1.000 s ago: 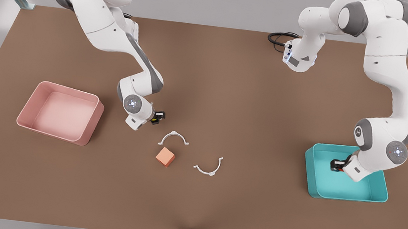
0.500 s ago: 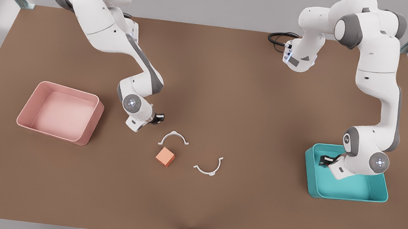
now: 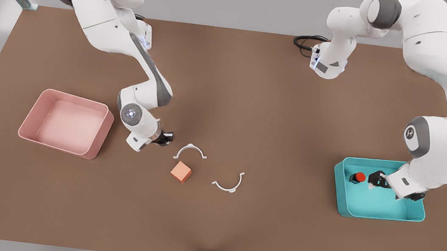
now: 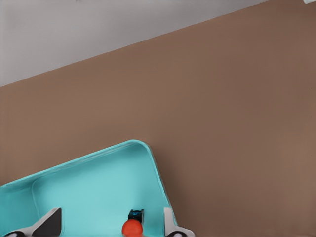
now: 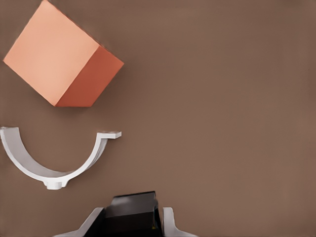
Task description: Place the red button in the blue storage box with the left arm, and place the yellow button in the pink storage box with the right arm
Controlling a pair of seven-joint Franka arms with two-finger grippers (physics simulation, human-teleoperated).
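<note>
Over the teal-turquoise shallow plastic tray [image 3: 379,208], the left gripper [image 3: 371,181] hangs with jaws spread and empty beside the deposited red-capped push-button [image 3: 360,177], while the right gripper [image 3: 166,136] clamps a dark-based button [image 5: 132,212], which could slip in transit to the pale pink shallow plastic tray [image 3: 94,150].

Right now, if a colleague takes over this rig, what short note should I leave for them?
Left gripper: open, over the blue storage box, just beside the red button.
Right gripper: shut on the yellow button, whose dark base shows between the fingers. It is low over the table, between the pink storage box and the white clips.
Done: red button lies in the blue box, released.
Left: carry the yellow button to the pink box and release it.
</note>
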